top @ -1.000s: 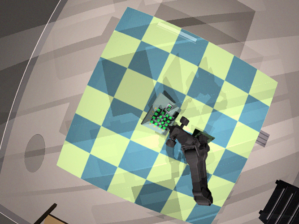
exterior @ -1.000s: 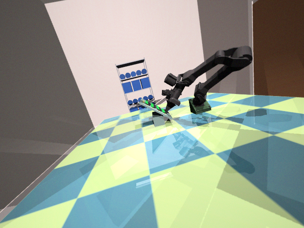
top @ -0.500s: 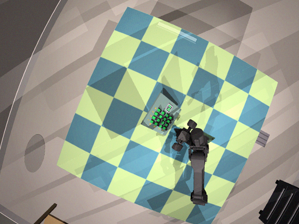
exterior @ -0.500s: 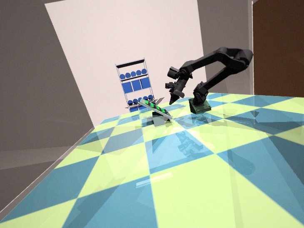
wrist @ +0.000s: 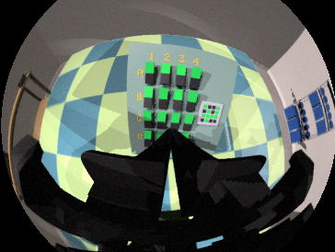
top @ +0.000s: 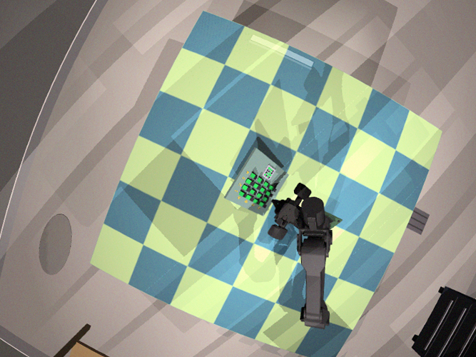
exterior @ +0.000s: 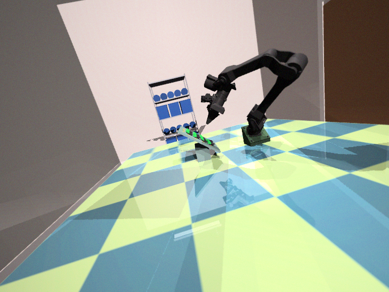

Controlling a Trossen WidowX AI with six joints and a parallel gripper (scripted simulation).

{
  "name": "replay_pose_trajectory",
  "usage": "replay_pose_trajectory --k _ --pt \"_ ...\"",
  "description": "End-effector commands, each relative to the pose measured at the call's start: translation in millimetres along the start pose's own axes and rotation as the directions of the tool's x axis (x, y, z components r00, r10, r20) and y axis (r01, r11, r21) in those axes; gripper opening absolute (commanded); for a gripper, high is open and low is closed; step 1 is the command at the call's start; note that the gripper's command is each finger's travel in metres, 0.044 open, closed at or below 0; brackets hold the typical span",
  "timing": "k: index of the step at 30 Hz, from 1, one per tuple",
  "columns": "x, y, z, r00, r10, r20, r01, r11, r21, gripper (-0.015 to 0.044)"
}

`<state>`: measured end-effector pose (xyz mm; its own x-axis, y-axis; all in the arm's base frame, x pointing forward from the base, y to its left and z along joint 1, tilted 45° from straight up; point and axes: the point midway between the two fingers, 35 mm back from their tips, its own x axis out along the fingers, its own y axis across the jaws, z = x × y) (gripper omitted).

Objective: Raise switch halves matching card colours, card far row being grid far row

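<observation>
A tilted pale grey panel (top: pixel 254 157) (wrist: pixel 221 69) (exterior: pixel 186 134) carries a four-by-four grid of green and dark switches (wrist: pixel 163 98) (top: pixel 256 188), with columns 1 to 4 and rows A to D. The small card (wrist: pixel 210 113) (top: pixel 269 172) has a white border and mixed green and dark squares, right of the grid in the wrist view. My gripper (exterior: pixel 207 122) (wrist: pixel 171 132) (top: pixel 274 202) is shut and empty. Its tips are above the panel's near side, with a gap to it in the exterior view. In the wrist view they hide part of row D.
The panel stands on a blue and yellow-green checkered surface (top: pixel 210 132) (exterior: pixel 151 201). The arm's base (exterior: pixel 256 138) is bolted down behind the gripper. A rack with blue bins (exterior: pixel 174 108) stands in the background. A black slatted object (top: pixel 463 325) is at the lower right of the top view.
</observation>
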<state>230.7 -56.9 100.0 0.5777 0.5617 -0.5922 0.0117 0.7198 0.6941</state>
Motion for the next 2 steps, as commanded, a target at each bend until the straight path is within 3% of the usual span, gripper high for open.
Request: replay_pose_trajectory --k 1,2 --pt "0.5 -0.2 3.2 1.000 0.005 -0.001 -0.005 1.000 0.006 0.0000" --pt "0.5 -0.2 3.2 1.000 0.005 -0.001 -0.005 1.000 0.006 0.0000"
